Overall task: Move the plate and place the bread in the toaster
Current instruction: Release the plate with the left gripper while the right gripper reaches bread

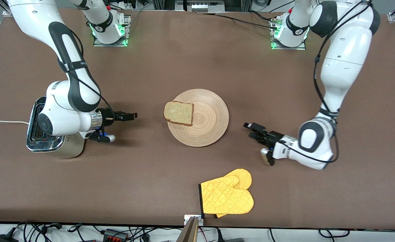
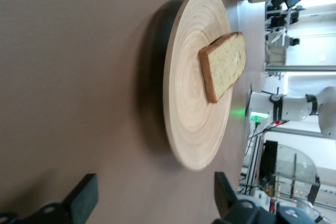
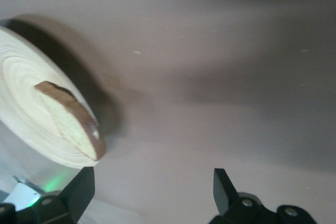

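The light-wood plate (image 1: 211,116) lies at the table's middle. The bread (image 1: 179,113) lies flat on it, overhanging the rim toward the right arm's end. The toaster (image 1: 44,134) stands at the right arm's end, partly hidden under the right arm. My right gripper (image 1: 130,116) is open and empty, low between toaster and plate. My left gripper (image 1: 253,131) is open and empty, low beside the plate toward the left arm's end. The left wrist view shows the plate (image 2: 189,108), the bread (image 2: 223,64) and the gripper (image 2: 156,203). The right wrist view shows the plate (image 3: 21,93), the bread (image 3: 71,121) and the gripper (image 3: 152,192).
A yellow oven mitt (image 1: 227,196) lies nearer the front camera than the plate, close to the table's edge. The toaster's white cord (image 1: 2,121) runs off toward the right arm's end of the table.
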Controlling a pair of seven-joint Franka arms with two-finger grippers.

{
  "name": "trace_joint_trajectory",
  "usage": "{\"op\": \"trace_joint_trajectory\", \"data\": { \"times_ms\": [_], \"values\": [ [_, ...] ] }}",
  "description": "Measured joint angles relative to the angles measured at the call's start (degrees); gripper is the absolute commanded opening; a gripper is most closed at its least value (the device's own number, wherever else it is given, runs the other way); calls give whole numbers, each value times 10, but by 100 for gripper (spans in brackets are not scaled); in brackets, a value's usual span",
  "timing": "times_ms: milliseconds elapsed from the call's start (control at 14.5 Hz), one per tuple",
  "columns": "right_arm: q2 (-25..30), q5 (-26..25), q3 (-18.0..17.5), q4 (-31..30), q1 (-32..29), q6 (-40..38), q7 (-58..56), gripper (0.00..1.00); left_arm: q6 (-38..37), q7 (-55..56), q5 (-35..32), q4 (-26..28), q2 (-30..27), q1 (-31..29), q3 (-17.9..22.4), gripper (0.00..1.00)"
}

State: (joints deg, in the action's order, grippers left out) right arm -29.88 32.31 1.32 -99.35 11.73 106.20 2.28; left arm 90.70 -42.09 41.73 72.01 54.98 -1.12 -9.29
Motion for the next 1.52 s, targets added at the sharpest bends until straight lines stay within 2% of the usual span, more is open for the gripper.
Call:
{"op": "trace_joint_trajectory", "data": {
  "times_ms": [138, 345, 552, 621, 759, 1034, 1172, 1379, 1517],
  "values": [
    [-2, 7, 0, 0, 13, 4, 0, 100, -48, 0, -67, -11, -19, -33, 1, 100],
    [-9, 33, -1, -1, 37, 13, 0, 98, -72, -2, -174, -44, -47, -86, 0, 100],
    [-28, 70, -1, -4, 57, 32, 0, 81, -121, -17, -251, -65, -96, -117, 0, 100],
    [-35, 75, -1, -4, 64, 43, 0, 78, -122, -45, -284, -74, -111, -119, 1, 100],
    [-43, 81, -1, -4, 80, 64, 0, 78, -122, -93, -329, -104, -129, -131, 5, 100],
    [-49, 118, -1, -4, 97, 81, 1, 77, -121, -121, -374, -142, -147, -192, 7, 100],
    [-56, 129, -1, -3, 98, 86, 1, 75, -122, -122, -375, -153, -178, -209, 6, 100],
    [-68, 134, -2, -3, 107, 104, 0, 74, -131, -118, -376, -153, -238, -212, 1, 100],
    [-71, 135, -2, -3, 117, 114, 0, 69, -142, -84, -377, -149, -257, -210, -21, 100]
  ]
}}
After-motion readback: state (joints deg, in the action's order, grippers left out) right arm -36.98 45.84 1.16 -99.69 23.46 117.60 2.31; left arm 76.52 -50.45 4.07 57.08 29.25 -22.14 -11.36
